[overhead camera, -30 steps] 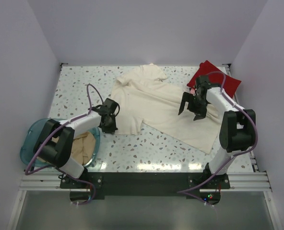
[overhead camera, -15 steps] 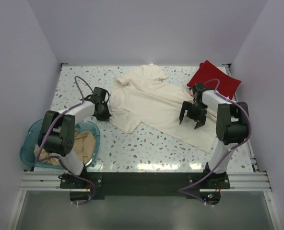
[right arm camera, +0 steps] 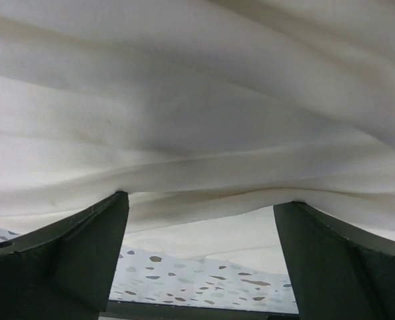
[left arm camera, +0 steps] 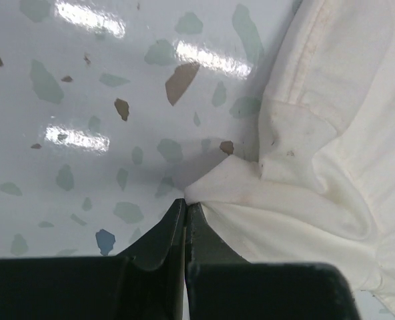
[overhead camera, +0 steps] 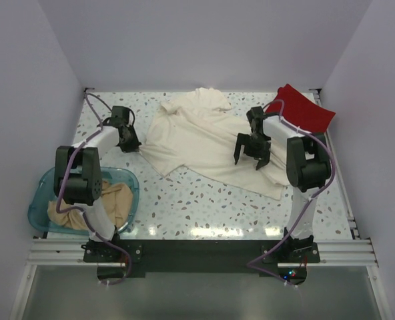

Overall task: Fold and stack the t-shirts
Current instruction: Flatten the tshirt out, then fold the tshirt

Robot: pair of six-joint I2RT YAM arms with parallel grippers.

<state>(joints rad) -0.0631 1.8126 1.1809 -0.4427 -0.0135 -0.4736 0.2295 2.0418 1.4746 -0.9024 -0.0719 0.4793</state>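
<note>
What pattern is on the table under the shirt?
The glossy table is white with grey-green and brown flecks, clearest in the left wrist view.

The speckled counter (overhead camera: 204, 207) carries a cream-white t-shirt (overhead camera: 204, 137) spread rumpled across its middle and far side, a red t-shirt (overhead camera: 307, 113) at the far right corner, and a translucent blue tub (overhead camera: 37, 200) at the near left.
</note>
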